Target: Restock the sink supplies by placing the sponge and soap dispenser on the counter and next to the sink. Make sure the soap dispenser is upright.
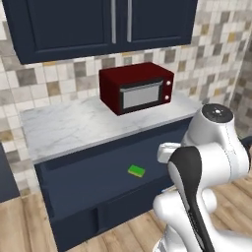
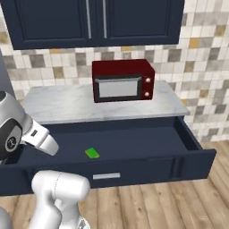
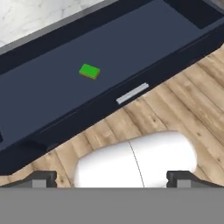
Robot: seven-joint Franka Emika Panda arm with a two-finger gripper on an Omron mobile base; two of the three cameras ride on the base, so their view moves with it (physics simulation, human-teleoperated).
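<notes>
The sponge (image 3: 89, 71) lies flat on the floor of the open drawer (image 2: 197, 152), left of centre, below the marble bench (image 1: 69, 125). The claw (image 3: 111, 177) hangs spread wide and empty, well short of it. Risk: a thin sponge, so fingertips could jam the drawer floor or skid it away.

A bright green top over a yellowish underlayer is shown by the sponge (image 3: 89, 71). The drawer (image 2: 134, 143) and cabinets (image 1: 98, 24) are coloured navy blue. White marble with grey veins is seen on the counter (image 1: 74, 123), dark red on the microwave (image 2: 123, 80).
</notes>
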